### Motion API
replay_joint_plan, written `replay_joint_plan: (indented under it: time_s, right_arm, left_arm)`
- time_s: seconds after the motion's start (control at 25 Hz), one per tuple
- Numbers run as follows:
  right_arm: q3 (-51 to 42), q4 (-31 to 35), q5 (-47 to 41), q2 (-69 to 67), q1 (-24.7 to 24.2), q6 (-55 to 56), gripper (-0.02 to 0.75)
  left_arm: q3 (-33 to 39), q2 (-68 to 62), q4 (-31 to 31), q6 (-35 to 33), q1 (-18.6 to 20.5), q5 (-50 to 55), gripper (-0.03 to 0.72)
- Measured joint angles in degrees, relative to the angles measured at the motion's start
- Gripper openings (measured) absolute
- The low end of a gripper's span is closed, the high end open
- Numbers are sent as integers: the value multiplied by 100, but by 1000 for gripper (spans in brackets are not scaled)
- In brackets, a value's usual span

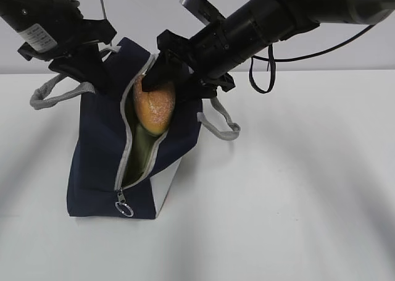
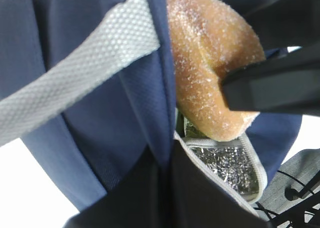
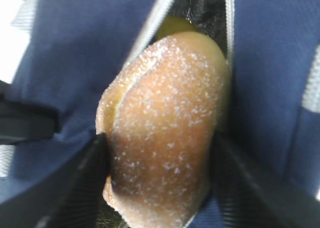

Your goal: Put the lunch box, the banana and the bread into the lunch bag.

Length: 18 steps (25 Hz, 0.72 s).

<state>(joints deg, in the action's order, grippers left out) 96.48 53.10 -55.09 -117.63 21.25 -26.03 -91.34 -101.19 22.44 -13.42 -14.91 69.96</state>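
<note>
The navy lunch bag (image 1: 99, 163) stands on the white table with its zipper open. My left gripper (image 1: 102, 77) is shut on the fabric at the far left rim of the opening, seen up close in the left wrist view as dark jaws (image 2: 170, 188) pinching the navy cloth (image 2: 115, 128). The golden-brown bread (image 1: 155, 108) sits in the mouth of the bag, half inside. My right gripper (image 1: 165, 91) is opening around it, one finger (image 2: 260, 87) denting its side. The bread (image 3: 165, 133) fills the right wrist view. Below it lies the pale green lunch box (image 1: 141, 148). A yellow patch of banana (image 3: 170, 25) shows beyond the bread.
Two grey webbing handles hang out to the left (image 1: 52, 96) and right (image 1: 222, 123) of the bag. The metal ring pull (image 1: 124, 205) rests at the near end of the zipper. Silver foil lining (image 2: 227, 168) shows inside. White table (image 1: 296, 201) surrounds the bag.
</note>
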Motion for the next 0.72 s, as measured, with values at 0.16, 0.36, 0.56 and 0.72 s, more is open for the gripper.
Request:
replay_joint_plan:
  time_s: [0.16,0.36,0.56,0.72]
  right_arm:
    - [41,34,-51,-8,0,3,631]
    - [513,-395,-480,-8,0,12,649]
    - [1151,-1536,-1071,4,0,380,641]
    - [1434,-2567,-1459,57,0,853,602]
  left_arm:
    - [0,0,15,0,0,0,-2]
    - [0,0,15,0,0,0,-2]
    - [0,0,15,0,0,0,-2]
    - [0,0,15,0,0,0,-2]
